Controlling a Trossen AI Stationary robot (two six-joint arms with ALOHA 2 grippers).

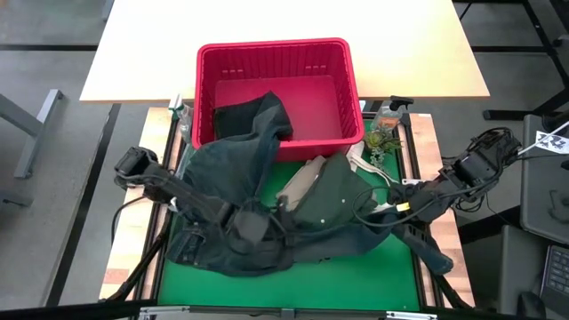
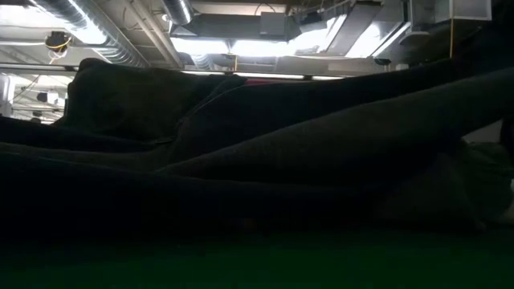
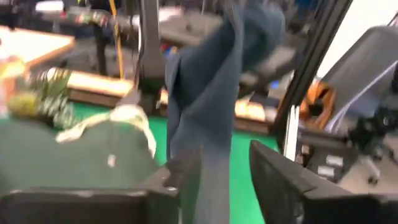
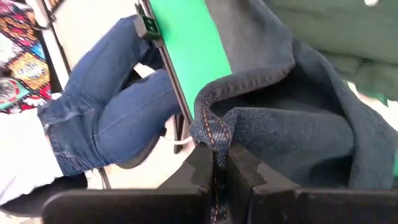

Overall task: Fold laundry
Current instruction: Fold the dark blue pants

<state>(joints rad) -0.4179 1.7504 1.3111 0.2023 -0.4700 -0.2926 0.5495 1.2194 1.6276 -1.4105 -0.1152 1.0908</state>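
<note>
Now right gripper (image 4: 221,163) pinches jeans (image 4: 298,124) hem, anchoring it for spreading; left gripper (image 3: 214,180) parted, denim hanging between fingers, I reckon.

No text, label, brand, number or sign can be read in any of the views
</note>
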